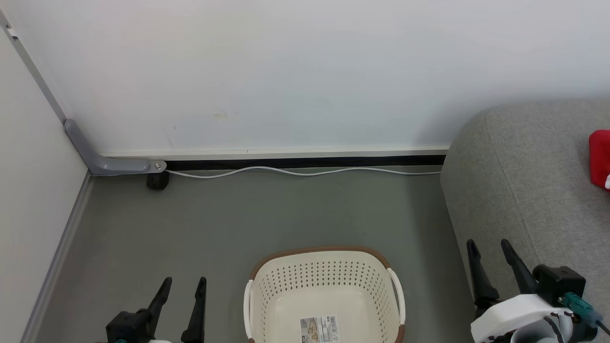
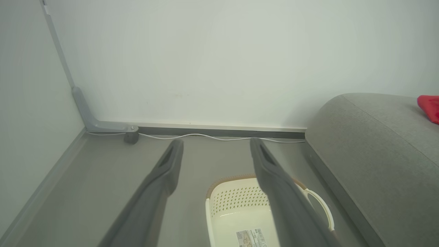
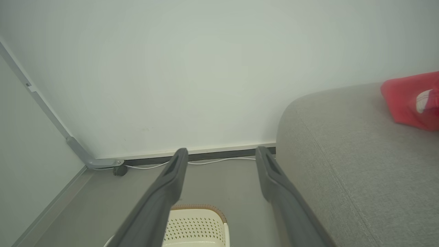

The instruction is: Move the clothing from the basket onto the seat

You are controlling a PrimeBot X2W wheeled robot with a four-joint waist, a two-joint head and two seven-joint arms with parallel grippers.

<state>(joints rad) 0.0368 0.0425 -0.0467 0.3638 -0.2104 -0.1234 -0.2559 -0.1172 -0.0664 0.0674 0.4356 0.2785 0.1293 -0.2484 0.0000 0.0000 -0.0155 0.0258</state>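
Both jaws wide and empty: left gripper (image 1: 185, 282) and right gripper (image 1: 488, 244) flank the bare basket (image 1: 324, 276), seemingly because the clothing (image 1: 600, 157) lies on the seat (image 1: 524, 181).

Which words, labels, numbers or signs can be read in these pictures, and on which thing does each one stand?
Label on the inner base of the basket: a barcode and small print, too small to read.
White mark on the red clothing lying on the seat: blurred, cannot be read.
No text here is clear enough to quote.
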